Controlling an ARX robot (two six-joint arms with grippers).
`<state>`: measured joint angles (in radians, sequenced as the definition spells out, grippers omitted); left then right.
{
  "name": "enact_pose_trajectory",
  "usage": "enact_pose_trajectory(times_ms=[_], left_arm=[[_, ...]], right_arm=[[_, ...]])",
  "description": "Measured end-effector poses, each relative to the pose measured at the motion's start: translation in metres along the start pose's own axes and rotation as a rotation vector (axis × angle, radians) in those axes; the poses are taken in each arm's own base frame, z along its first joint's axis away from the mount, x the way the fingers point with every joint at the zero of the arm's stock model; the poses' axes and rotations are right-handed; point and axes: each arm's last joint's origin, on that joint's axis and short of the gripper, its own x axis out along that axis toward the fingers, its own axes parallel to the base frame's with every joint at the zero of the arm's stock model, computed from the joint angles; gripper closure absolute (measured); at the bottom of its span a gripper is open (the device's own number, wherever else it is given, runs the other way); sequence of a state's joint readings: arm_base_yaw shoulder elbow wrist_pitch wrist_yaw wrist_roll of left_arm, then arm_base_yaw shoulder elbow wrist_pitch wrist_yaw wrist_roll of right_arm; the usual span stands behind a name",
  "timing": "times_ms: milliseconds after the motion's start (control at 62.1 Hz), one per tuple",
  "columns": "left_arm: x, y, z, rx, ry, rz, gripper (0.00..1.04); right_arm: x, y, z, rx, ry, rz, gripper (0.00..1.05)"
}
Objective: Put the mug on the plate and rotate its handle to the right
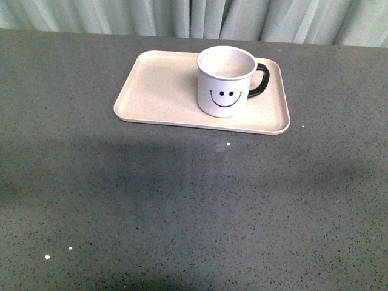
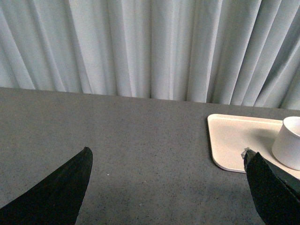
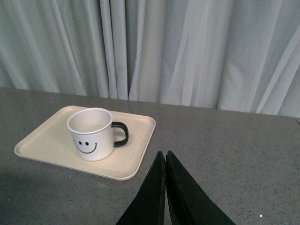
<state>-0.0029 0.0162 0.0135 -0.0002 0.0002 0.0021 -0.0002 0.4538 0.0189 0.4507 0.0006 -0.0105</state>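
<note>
The white mug (image 1: 225, 82) with a black smiley face stands upright on the right part of the pale pink-beige plate (image 1: 157, 91). Its black handle (image 1: 259, 80) points to the right in the front view. Neither gripper shows in the front view. In the left wrist view my left gripper (image 2: 166, 161) is open and empty over bare table, with the plate (image 2: 234, 140) and the mug's edge (image 2: 289, 143) beside one finger. In the right wrist view my right gripper (image 3: 165, 154) is shut and empty, apart from the plate (image 3: 47, 140) and mug (image 3: 91, 133), handle (image 3: 121, 134) toward it.
The dark grey speckled table (image 1: 182, 206) spreads around the plate. Pale curtains (image 1: 194, 15) hang along its far edge. A few small white specks (image 1: 47, 257) lie near the front left.
</note>
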Motion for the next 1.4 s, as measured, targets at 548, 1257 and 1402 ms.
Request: enact_pose_trajectory(times_ms=[548, 1257, 1402], left_arm=[[0.000, 0.000, 0.000, 0.000, 0.000, 0.000, 0.09], [0.000, 0.000, 0.000, 0.000, 0.000, 0.000, 0.09], [0.000, 0.000, 0.000, 0.000, 0.000, 0.000, 0.09]], right_arm=[[-0.015, 0.000, 0.001, 0.000, -0.004, 0.000, 1.03], [-0.030, 0.000, -0.002, 0.000, 0.000, 0.000, 0.74], [-0.030, 0.000, -0.002, 0.000, 0.000, 0.000, 0.46]])
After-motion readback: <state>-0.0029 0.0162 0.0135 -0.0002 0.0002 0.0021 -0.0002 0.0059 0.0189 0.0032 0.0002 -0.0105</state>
